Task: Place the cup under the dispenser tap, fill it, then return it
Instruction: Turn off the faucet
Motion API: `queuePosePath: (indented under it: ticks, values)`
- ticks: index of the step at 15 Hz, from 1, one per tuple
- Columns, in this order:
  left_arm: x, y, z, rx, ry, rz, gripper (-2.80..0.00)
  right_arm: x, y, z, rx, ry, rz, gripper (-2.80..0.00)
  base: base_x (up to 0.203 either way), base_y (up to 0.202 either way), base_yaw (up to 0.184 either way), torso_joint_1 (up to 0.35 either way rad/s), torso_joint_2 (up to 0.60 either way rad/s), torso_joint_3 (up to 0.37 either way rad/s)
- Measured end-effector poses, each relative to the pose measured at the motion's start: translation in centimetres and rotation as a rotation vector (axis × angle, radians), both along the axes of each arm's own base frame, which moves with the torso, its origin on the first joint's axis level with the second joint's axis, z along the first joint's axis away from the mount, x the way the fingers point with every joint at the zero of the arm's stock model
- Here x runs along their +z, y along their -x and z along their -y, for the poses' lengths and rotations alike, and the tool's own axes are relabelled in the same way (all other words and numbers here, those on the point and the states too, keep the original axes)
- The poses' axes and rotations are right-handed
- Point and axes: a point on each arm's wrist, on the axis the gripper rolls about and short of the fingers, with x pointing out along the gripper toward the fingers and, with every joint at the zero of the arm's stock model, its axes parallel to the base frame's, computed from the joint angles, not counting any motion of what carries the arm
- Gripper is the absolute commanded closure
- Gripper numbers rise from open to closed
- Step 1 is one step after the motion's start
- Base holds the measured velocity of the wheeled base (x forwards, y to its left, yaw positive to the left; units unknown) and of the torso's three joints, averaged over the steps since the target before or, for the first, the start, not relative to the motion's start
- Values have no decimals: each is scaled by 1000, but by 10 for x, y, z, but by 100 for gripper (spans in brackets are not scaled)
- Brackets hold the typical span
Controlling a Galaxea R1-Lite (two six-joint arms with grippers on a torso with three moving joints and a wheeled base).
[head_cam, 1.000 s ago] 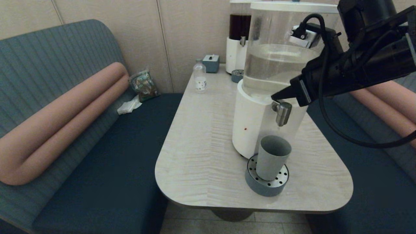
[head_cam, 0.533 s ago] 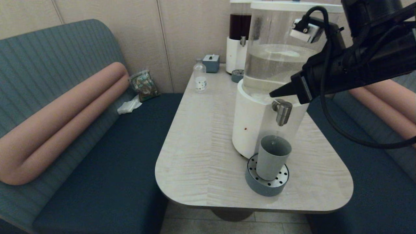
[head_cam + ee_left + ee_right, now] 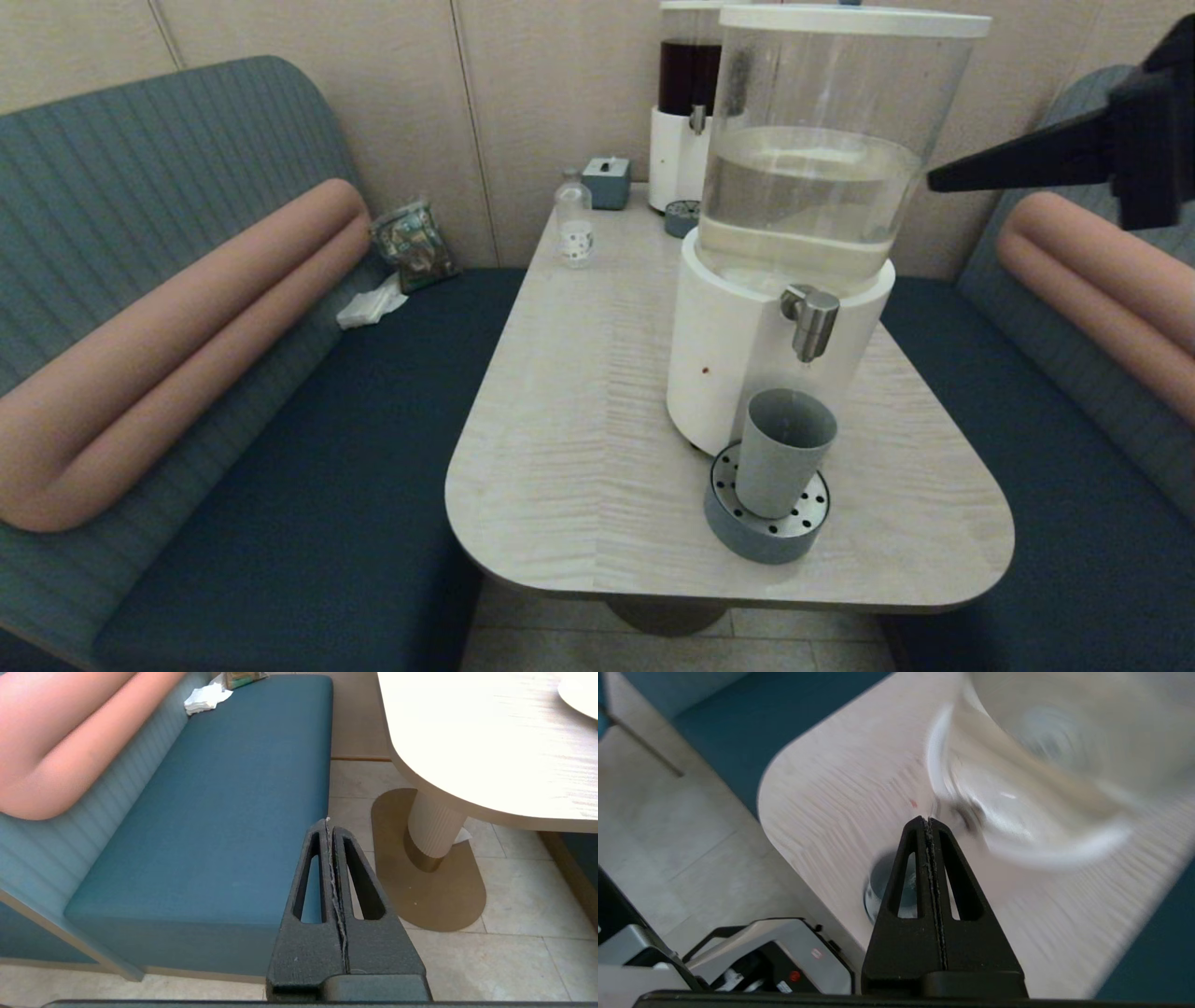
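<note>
The grey-blue cup stands upright on the round perforated drip tray, directly below the brushed-steel dispenser tap of the big white-based dispenser. My right gripper is shut and empty, high at the right, well above and to the right of the tap. In the right wrist view the right gripper hangs over the table with the cup partly hidden behind its fingers. My left gripper is shut and empty, parked low over the bench seat and floor, left of the table.
A dark-liquid dispenser, a small clear bottle and a small grey box stand at the table's far end. Blue benches flank the table. A snack bag and a tissue lie on the left bench.
My right gripper has pulled away from the tap, rising and moving to the right. The cup has stayed on the drip tray.
</note>
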Motion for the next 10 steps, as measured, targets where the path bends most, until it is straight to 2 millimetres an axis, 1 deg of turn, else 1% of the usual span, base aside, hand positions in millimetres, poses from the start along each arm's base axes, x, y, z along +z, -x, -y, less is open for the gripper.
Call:
queuePosePath:
  ticks: [3, 5, 7, 10]
  values:
    - [0, 0, 0, 0, 0, 0, 0, -3, 48, 36, -118, -6, 37, 0, 0, 0, 0, 0, 0, 0]
    - [0, 0, 0, 0, 0, 0, 0, -13, 82, 61, -236, -31, 70, 0, 0, 0, 0, 0, 0, 0]
    - [0, 0, 0, 0, 0, 0, 0, -29, 118, 74, -326, -77, 124, 0, 0, 0, 0, 0, 0, 0]
    - [0, 0, 0, 0, 0, 0, 0, -58, 174, 84, -426, -131, 233, 0, 0, 0, 0, 0, 0, 0]
